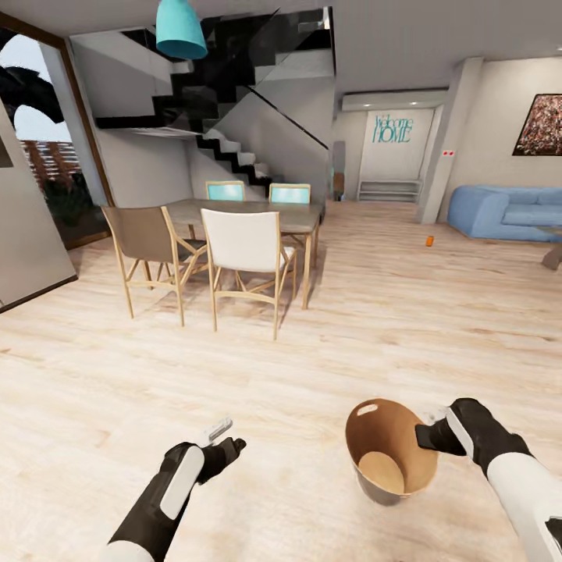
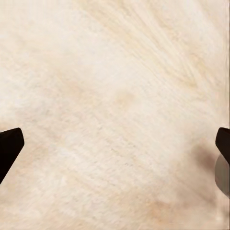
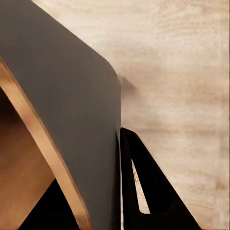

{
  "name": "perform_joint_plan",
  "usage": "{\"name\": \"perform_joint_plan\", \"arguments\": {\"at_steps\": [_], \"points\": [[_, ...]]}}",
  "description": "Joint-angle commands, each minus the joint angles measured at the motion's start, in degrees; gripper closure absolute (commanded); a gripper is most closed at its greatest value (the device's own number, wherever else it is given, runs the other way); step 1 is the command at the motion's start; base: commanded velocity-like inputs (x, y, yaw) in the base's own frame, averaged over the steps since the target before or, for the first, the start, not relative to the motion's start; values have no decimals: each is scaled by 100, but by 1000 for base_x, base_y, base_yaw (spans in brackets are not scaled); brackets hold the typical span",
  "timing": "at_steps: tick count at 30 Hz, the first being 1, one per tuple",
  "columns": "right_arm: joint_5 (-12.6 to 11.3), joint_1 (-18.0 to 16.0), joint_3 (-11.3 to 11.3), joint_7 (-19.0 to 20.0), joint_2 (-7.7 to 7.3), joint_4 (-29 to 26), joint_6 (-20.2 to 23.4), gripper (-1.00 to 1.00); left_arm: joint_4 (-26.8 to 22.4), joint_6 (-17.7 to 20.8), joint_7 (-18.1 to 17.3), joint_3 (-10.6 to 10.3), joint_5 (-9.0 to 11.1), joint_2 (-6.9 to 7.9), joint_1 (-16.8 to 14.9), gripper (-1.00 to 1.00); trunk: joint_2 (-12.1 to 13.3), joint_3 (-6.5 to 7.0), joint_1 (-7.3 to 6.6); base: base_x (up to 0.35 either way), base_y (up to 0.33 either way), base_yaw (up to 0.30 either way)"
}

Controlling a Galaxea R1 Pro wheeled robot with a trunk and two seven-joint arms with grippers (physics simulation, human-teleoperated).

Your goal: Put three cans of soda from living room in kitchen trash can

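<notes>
Step in hand: transit w/ tash can (image 1: 390, 453) toward living room; no soda collected yet, can interior bare. Right hand (image 1: 437, 434) clamped on tash can rim, one finger inside, one outside. Left hand (image 1: 221, 439) carries nothing, fingers spread apart. Orange can of soda (image 1: 429, 241) upright on floor (image 1: 406, 312) far ahead, near blue sofa (image 1: 511, 212).

Next move, by judgement: drive fwd-right, halt w/ soda in left-arm reach.

Head view gives room layout, dining chairs, soda. Right wrist view adds rim wall (image 3: 72, 120) seated against finger (image 3: 153, 191). Left wrist view: floor between fingertips (image 2: 9, 146).
</notes>
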Motion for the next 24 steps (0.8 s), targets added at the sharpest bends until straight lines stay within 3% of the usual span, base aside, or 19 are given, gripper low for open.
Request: {"name": "perform_joint_plan", "arguments": {"at_steps": [1, 2, 3, 7, 11, 18, 24], "points": [[-245, -8, -34, 169, -82, -186, 409, 100, 194, -89, -14, -4, 3, -16, -122, -100, 2, 23, -2, 0, 0, -292], [-223, -12, -28, 465, -201, -391, 825, 100, 360, -234, -48, -13, 8, -35, -219, -100, 3, 45, -5, 0, 0, -294], [-209, -14, -21, 658, -268, -470, 957, 100, 437, -308, -92, -16, 12, -42, -253, -100, 5, 68, -7, 0, 0, -294], [-188, -9, 9, 984, -366, -597, 957, 100, 647, -379, -465, -21, 9, -59, -301, -100, 10, 156, -18, 0, 0, -295], [-164, -8, 16, 1033, -399, -625, 957, 100, 914, -421, -673, -86, 10, -64, -306, -100, 15, 245, -28, 0, 0, -295], [-109, -12, 2, 1026, -384, -427, 957, 100, 950, -456, -779, -112, 12, -79, -300, -100, 25, 400, -46, 0, 0, -295], [-106, -20, -1, 981, -342, -131, 957, 100, 954, -453, -818, -110, 13, -74, -298, -100, 225, 490, -156, 0, 0, -294]]}}
